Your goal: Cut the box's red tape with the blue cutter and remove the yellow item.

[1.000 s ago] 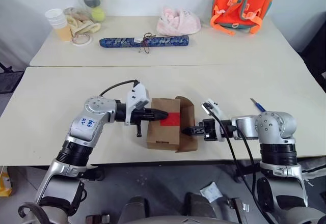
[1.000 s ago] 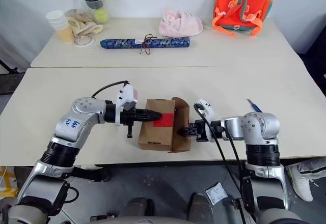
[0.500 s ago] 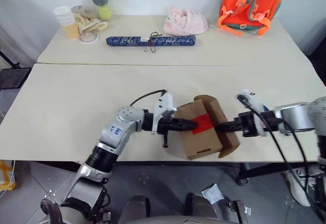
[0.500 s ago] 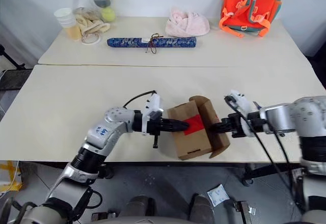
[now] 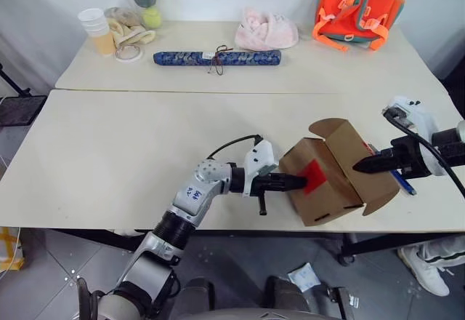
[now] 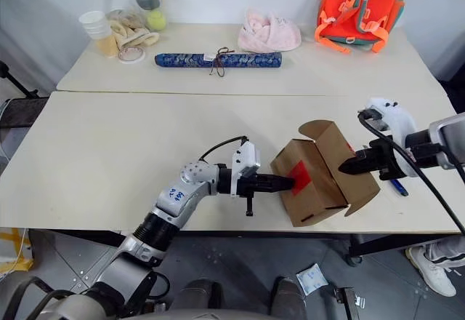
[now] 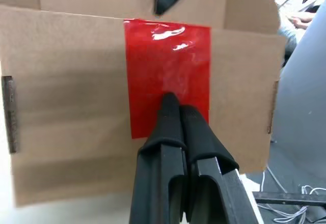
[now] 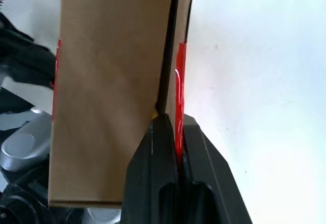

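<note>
Nearest, the left gripper (image 5: 304, 182) reaches level along the near table's (image 5: 109, 160) front edge with its two black fingers pressed together, their tips against the glossy red tape (image 5: 314, 176) on the side of the box (image 5: 327, 185). Blue handwritten marks show on the silver shell of that arm, too small to read. Plain brown cardboard with a matte, slightly fibrous face makes up the box, which sits tipped up at the table's front edge, toward the right, one flap (image 5: 328, 126) curling upward and another hanging open on its far side. From the right, the right gripper (image 5: 357, 166) has its black fingers closed tight on the edge of that open flap, as the right wrist view shows, with a sliver of red tape beside the fingertips and a small yellow speck in the seam; what that speck is cannot be told. Just beyond the box, near the right arm, the thin blue cutter (image 5: 404, 182) lies flat on the table. Farther back, on the second table, lie a long dark-blue patterned roll (image 5: 216, 58) tied with string, a crumpled pink cloth (image 5: 266, 30), an orange backpack (image 5: 361, 4), stacked paper cups (image 5: 96, 30), a pair of crumpled cream work gloves and a stack of balls (image 5: 148, 0) topped by a yellow one.
</note>
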Tool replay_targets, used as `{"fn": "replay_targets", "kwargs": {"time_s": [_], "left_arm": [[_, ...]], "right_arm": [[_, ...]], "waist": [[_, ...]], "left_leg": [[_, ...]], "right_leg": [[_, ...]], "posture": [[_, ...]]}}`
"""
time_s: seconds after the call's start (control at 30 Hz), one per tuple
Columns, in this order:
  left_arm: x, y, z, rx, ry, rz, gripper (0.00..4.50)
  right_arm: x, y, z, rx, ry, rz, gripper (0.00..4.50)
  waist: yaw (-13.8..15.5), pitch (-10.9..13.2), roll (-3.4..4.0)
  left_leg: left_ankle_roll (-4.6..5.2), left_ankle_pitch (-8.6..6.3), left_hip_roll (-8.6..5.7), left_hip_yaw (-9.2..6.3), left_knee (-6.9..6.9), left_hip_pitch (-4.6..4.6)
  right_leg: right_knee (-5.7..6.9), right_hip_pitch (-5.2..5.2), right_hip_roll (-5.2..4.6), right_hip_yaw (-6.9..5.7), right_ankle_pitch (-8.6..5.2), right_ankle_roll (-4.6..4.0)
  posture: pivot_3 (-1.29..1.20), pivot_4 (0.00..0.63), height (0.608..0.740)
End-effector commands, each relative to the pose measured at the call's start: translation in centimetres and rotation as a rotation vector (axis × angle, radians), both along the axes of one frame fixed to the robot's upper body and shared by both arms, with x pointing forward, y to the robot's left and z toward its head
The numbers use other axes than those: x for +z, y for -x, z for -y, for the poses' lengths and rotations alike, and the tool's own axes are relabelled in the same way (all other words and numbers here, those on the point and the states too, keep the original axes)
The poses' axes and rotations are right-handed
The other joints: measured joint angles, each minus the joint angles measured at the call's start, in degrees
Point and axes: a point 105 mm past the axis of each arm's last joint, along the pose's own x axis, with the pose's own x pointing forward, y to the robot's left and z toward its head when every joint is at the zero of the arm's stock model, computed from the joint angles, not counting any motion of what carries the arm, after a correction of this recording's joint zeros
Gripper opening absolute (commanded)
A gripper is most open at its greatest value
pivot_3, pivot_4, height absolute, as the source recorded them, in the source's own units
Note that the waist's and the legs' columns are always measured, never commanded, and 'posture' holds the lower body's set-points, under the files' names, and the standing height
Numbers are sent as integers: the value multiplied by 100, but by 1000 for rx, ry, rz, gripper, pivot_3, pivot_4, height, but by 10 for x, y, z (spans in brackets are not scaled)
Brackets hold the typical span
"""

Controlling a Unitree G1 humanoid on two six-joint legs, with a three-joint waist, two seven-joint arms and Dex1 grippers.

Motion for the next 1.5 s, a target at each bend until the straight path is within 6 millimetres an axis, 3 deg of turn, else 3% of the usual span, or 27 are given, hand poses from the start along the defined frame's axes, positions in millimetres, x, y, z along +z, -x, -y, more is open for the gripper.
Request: {"fn": "replay_targets", "kwargs": {"time_s": [0.03,0.17,0.33,0.57,0.73,0.87,0.97,1.17,1.3,1.4,1.5], "left_arm": [[6,-4,6,34,33,34,0],[7,-6,8,51,45,35,0],[3,-11,-5,92,14,32,0],[1,-11,-13,118,5,32,0],[6,-16,-31,135,-2,75,0],[12,-20,-62,116,6,123,0],[21,-12,-83,58,28,132,0],[37,26,-102,-131,2,88,0],[55,31,-90,-175,35,119,0],[72,29,-65,-198,74,149,0],[71,23,-36,-201,18,140,0]], "right_arm": [[14,6,-2,21,13,26,27],[17,9,-4,27,18,24,27],[20,12,-13,55,36,31,27],[10,5,-14,5,54,48,27],[9,2,-14,-51,51,85,27],[12,-4,-10,-118,63,134,27],[18,-6,-7,-141,66,162,27],[21,-5,-3,-154,87,173,27],[19,-4,-4,-152,100,176,27],[17,-4,-5,-153,103,175,27],[15,-5,-6,-151,98,177,27]], "waist": [[8,0,0],[26,1,0],[41,0,1],[74,0,0],[63,1,0],[38,1,0],[17,1,1],[19,1,3],[38,3,6],[96,4,5],[110,4,5]], "left_leg": [[0,0,0,1,0,-1],[0,0,0,1,0,-5],[0,0,1,0,0,-5],[0,0,2,0,0,-7],[0,0,10,1,14,-8],[0,0,18,3,14,-8],[0,-1,19,5,14,-18],[0,-3,22,-3,27,-48],[1,-3,23,-11,46,-64],[4,-4,23,-15,64,-74],[8,-7,22,-13,69,-80]], "right_leg": [[0,-2,-1,1,0,0],[-2,-4,0,0,0,0],[-1,-5,0,-2,1,-1],[-2,-6,0,-3,1,-2],[2,-5,4,-5,7,-11],[1,-6,10,-6,8,-13],[1,-16,11,-6,8,-13],[-5,-27,10,-26,8,-13],[-3,-28,10,-34,14,-13],[-2,-28,11,-36,21,-9],[-8,-28,11,-35,27,-3]], "posture": [[0,150,740],[0,150,740],[0,150,740],[0,150,740],[0,150,740],[0,150,740],[0,150,740],[0,150,740],[0,150,740],[0,150,740],[0,150,740]]}}
